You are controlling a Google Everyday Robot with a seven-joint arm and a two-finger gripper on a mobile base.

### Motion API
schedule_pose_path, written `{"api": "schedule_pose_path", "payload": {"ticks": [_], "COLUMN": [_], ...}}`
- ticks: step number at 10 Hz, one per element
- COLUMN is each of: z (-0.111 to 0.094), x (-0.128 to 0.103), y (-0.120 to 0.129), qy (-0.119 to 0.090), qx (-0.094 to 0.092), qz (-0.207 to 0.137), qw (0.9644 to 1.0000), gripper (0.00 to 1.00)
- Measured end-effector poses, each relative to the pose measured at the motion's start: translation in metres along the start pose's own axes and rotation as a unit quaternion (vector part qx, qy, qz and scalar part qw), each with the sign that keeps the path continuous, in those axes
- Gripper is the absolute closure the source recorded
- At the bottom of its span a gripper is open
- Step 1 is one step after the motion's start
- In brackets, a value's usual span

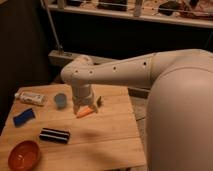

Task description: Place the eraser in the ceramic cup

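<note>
The eraser (54, 135), a long black block with thin white stripes, lies on the wooden table (110, 135) toward the front left. The ceramic cup (60, 100), small, pale blue-grey and round, stands upright at the back left of the table. My gripper (86, 106) hangs from the white arm over the back middle of the table, just right of the cup and directly above an orange carrot (84, 112). It is well apart from the eraser.
A shallow orange bowl (23, 155) sits at the front left corner. A flat blue wavy piece (23, 117) lies at the left edge. A white tube (31, 97) lies at the back left. My white arm (150, 75) spans the right side.
</note>
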Motion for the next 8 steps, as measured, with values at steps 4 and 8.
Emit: {"api": "schedule_pose_path", "payload": {"ticks": [4, 8], "z": [-0.002, -0.003], "x": [-0.008, 0.013], "y": [0.032, 0.077], "qy": [-0.054, -0.071], "qx": [0.029, 0.047], "qz": [-0.172, -0.371], "qw": [0.9831, 0.9249], "gripper": [0.35, 0.35]}}
